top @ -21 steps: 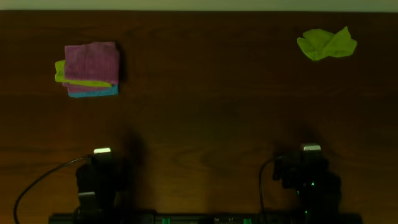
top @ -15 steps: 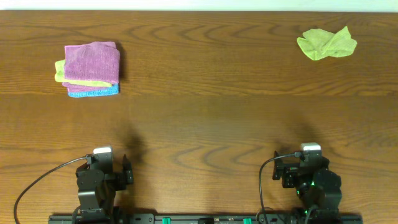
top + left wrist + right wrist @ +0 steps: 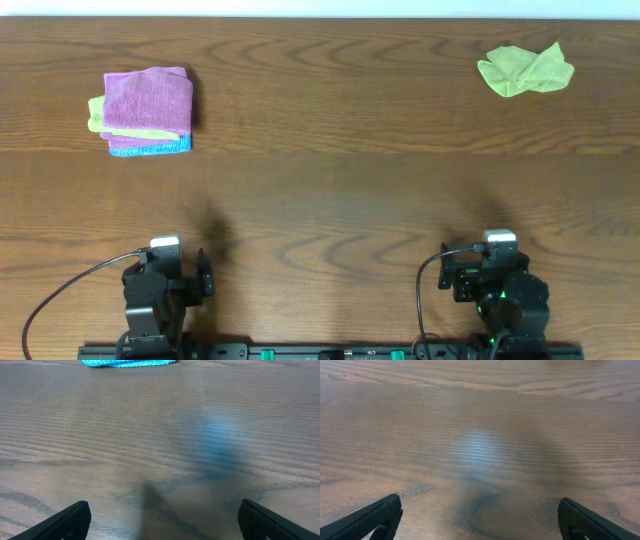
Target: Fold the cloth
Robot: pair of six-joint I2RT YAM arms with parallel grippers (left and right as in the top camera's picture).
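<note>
One cloth (image 3: 525, 70), lime-green, crumpled and not yet folded, lies on the table (image 3: 330, 180) along the same far edge as the folded stack (image 3: 147, 110), well apart from it on the right arm's side.

Handling, by judgement: soft, thin, light and limp; likely to sag and drag rather than keep its shape; not fragile.

Hold, by judgement: a corner or free edge, such as the pointed flap farthest from the stack.

Left gripper (image 3: 164, 517): on the stack's side of the table, jaws spread wide, empty.

Right gripper (image 3: 480, 512): far from the stack, likewise wide and empty.
</note>
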